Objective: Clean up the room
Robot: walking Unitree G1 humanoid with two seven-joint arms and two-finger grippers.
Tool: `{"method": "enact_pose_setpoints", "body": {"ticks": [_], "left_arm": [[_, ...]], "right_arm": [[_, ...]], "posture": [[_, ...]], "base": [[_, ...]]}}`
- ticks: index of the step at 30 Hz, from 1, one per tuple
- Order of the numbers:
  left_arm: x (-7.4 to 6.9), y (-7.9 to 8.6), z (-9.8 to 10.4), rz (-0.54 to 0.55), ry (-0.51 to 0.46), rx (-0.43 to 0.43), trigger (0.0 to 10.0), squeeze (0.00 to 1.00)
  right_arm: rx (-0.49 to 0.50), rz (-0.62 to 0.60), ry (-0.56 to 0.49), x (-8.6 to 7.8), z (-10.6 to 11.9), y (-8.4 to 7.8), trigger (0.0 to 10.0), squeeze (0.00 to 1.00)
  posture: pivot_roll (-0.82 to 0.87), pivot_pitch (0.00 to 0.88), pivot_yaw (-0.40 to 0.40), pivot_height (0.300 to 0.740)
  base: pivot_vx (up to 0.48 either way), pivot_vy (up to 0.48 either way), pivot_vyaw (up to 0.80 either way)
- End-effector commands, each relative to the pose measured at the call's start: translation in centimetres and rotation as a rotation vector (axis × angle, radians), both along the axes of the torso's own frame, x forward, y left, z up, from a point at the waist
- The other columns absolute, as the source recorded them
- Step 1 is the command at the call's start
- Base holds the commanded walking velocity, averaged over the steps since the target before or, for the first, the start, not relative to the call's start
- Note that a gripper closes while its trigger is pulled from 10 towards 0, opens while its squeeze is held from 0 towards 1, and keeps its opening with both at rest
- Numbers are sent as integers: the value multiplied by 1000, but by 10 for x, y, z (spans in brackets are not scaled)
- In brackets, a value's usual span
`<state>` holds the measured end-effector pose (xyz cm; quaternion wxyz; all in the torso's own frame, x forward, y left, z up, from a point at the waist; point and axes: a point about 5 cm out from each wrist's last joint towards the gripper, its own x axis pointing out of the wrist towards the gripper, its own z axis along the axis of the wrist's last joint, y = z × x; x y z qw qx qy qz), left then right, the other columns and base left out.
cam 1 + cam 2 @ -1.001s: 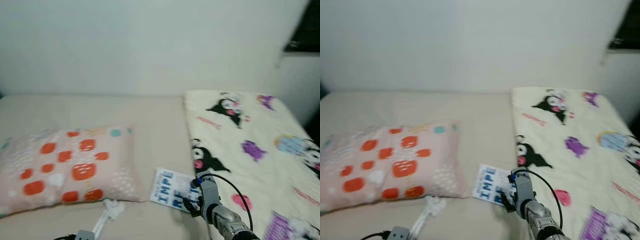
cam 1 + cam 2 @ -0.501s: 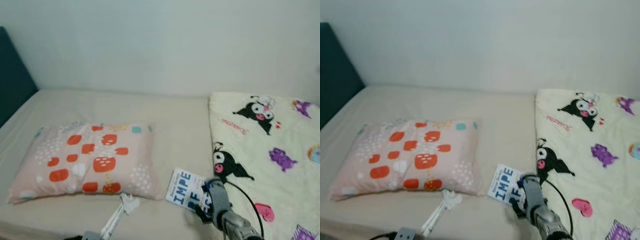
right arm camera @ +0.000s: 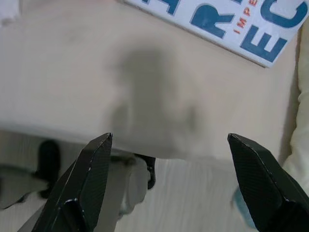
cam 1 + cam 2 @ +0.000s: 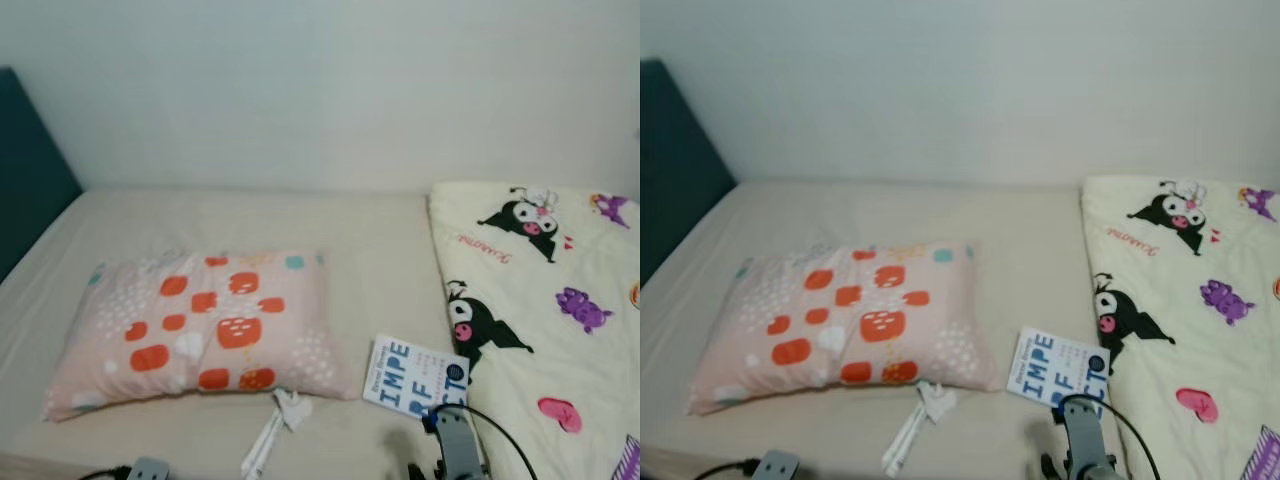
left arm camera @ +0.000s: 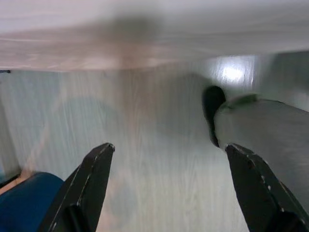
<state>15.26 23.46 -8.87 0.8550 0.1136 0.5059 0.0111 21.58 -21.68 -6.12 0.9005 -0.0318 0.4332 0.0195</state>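
We hovered right gripper [image 3: 166, 186], fingers spread, just short of book [image 4: 416, 373]; book beside pillow [image 4: 205, 328], long axis toward blanket [image 4: 560, 300].

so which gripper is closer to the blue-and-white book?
Right. The right gripper hovers open over the bed edge just short of the book; the left gripper hangs open down over the wood floor.

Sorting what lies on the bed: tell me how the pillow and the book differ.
The pillow is big, soft and puffy; the book is small, flat and stiff. The pillow is pink with orange patches and white dots; the book is white with large blue letters. The pillow lies left, the book right, beside the cartoon blanket. Both rest on the beige bed.
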Motion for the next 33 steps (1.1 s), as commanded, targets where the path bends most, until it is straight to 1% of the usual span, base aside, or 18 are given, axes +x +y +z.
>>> {"method": "enact_pose_setpoints", "body": {"ticks": [1,4,5,7,8,12,13,14,18,20,21,22,25,27,28,29,32,33], "left_arm": [[-10,-8,-6,-14,46,2,10000,0],[-12,-26,-10,-27,49,-15,10000,0],[-12,-26,-10,-27,49,-15,10000,0],[-14,-36,-13,-32,50,-28,10000,0],[-14,-36,-13,-32,50,-28,10000,0],[-11,-67,-15,-52,47,-69,10000,0],[-11,-67,-15,-52,47,-69,10000,0],[-9,-71,-15,-54,46,-74,10000,0],[-4,-73,-13,-56,41,-73,10000,0],[-4,-73,-13,-56,41,-73,10000,0],[-1,-73,-12,-57,38,-73,10000,0],[2,-72,-11,-59,34,-72,10000,0],[5,-71,-10,-61,32,-71,10000,0],[6,-68,-9,-64,31,-75,10000,0],[8,-65,-8,-90,34,-84,10000,0],[7,-61,-8,-85,35,-87,10000,0],[6,-56,-8,-79,38,-86,10000,0],[3,-48,-8,-71,41,-81,10000,0]], "right_arm": [[23,-18,40,-11,-8,6,10000,0],[26,-23,42,-12,-8,6,10000,0],[26,-23,42,-12,-8,6,10000,0],[28,-26,43,-13,-9,6,10000,0],[28,-26,43,-13,-9,6,10000,0],[25,-44,38,-14,-9,3,10000,0],[25,-44,38,-14,-9,3,10000,0],[21,-49,36,-14,-9,2,10000,0],[13,-63,31,-14,-8,-2,10000,0],[13,-63,31,-14,-8,-2,10000,0],[8,-68,25,-13,-7,-3,10000,0],[-1,-72,19,-11,-6,-5,10000,0],[-7,-75,15,-10,-5,-6,10000,0],[-9,-79,5,-7,-3,-8,10000,0],[-9,-80,-17,0,2,-8,10000,0],[-8,-81,-25,3,3,-8,10000,0],[-8,-80,-30,4,4,-8,10000,0],[-8,-79,-34,6,5,-8,10000,0]], "posture": [[-96,75,3,740],[-97,75,4,740],[-97,75,4,740],[-97,76,5,740],[-97,76,5,740],[-100,76,6,740],[-100,76,6,740],[-100,76,7,740],[-101,76,7,740],[-101,76,7,740],[-101,77,7,740],[-101,77,7,740],[-101,77,7,740],[-101,76,7,740],[-104,76,8,740],[-105,76,8,740],[-105,76,8,740],[-104,77,7,740]], "base": [[0,390,0],[0,367,0],[0,356,0],[0,270,0],[0,270,0],[0,0,0],[0,0,0],[0,0,0],[0,0,0],[0,0,0],[0,0,0],[0,0,0],[0,0,0],[0,0,0],[0,-480,0],[0,-480,0],[0,-480,0],[0,-480,0]]}}
